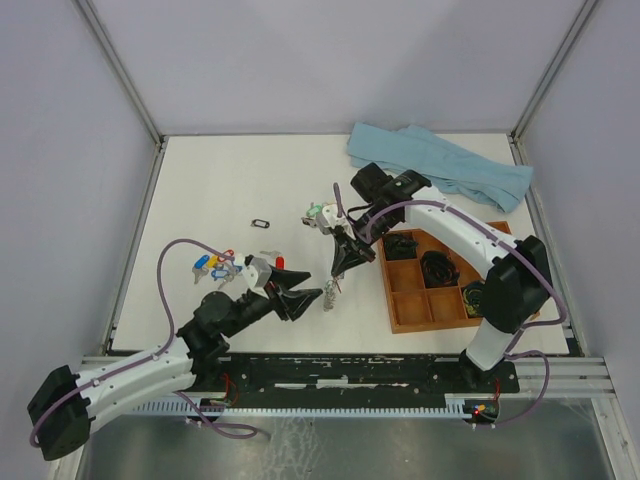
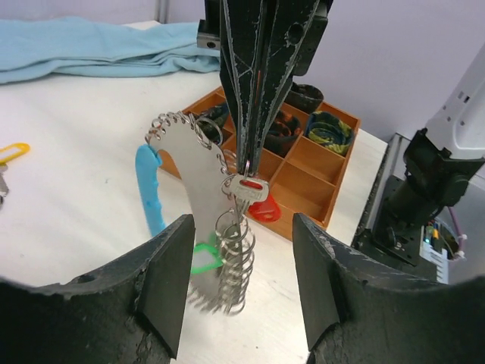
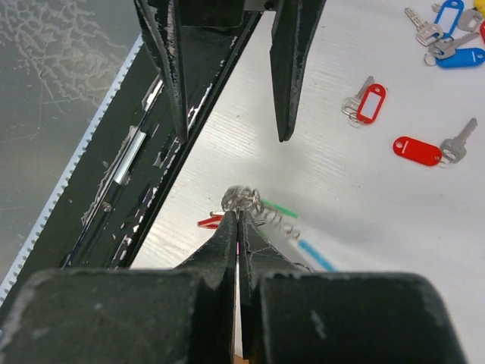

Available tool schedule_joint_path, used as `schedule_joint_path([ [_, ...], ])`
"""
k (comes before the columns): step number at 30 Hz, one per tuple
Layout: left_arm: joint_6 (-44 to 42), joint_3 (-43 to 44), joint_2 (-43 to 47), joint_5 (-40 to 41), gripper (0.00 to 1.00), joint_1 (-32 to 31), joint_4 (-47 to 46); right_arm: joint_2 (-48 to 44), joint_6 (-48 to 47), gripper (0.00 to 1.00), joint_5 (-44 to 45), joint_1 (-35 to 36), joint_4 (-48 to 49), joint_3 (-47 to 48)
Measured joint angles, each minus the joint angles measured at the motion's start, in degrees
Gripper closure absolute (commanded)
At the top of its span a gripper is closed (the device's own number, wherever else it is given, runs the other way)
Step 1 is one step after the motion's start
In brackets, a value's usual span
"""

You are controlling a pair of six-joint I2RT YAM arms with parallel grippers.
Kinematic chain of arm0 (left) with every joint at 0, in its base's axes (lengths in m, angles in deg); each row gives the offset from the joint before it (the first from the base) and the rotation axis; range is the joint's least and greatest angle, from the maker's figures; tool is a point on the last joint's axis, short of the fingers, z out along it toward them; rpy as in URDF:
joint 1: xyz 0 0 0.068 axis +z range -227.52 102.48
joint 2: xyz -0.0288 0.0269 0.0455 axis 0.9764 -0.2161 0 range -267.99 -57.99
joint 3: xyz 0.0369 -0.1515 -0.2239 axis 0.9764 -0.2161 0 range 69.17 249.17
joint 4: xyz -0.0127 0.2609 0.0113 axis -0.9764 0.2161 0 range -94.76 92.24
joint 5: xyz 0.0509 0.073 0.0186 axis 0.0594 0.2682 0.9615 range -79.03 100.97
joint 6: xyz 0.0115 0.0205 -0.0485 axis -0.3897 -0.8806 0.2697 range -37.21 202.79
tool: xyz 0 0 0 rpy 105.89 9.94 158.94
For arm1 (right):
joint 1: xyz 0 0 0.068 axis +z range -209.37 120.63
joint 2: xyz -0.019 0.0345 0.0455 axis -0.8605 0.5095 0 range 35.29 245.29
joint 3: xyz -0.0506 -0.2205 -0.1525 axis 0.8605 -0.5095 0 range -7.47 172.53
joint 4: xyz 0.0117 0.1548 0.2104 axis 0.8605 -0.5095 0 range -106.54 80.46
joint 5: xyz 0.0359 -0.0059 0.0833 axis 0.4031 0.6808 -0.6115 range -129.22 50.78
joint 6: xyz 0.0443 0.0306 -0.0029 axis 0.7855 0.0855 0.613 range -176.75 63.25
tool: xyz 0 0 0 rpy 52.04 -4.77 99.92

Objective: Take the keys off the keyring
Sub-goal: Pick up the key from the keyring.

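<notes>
Pinching red-tagged key (image 2: 244, 186) on keyring (image 2: 198, 182), right gripper (image 2: 246, 158) closed, left gripper (image 2: 241, 254) spread

I am looking at a white table (image 1: 230, 180) boxed in by plain, pale lavender-grey panels: a back wall (image 1: 330, 60), a left wall (image 1: 50, 200) and a right wall (image 1: 600, 200). A slim aluminium post rises at each far corner, the left post (image 1: 120, 70) and the right post (image 1: 550, 65). The light is soft and even, with only faint shadows. A crumpled light-blue cloth (image 1: 440, 165) lies far right. Nearer on that side sits an orange-brown wooden compartment tray (image 1: 430, 324). A black mounting plate (image 1: 340, 370) spans the near edge. Below it is a grey, scuffed surface (image 1: 330, 445); I cannot tell whether it is floor.
</notes>
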Motion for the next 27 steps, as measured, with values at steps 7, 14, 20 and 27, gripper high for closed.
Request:
schedule_joint_path([
  [7, -0.76, 1.81, -0.39, 3.69, 0.36, -0.9, 1.18, -2.6, 11.74, 0.99, 0.79, -0.15, 9.44, -2.93],
  [14, -0.83, 5.4, -3.06, 4.61, 0.32, -0.94, 4.02, -4.83, 23.08, 0.99, 1.22, -0.15, 17.42, -5.53],
  [20, -2.03, 7.15, -6.12, 5.79, 0.31, -1.18, 5.29, -5.25, 29.31, 0.99, 1.29, -0.17, 22.23, -6.56],
  [27, -2.8, 10.16, -10.58, 7.28, 0.3, -1.55, 7.02, -5.25, 33.0, 0.99, 1.44, -0.17, 24.81, -7.13],
])
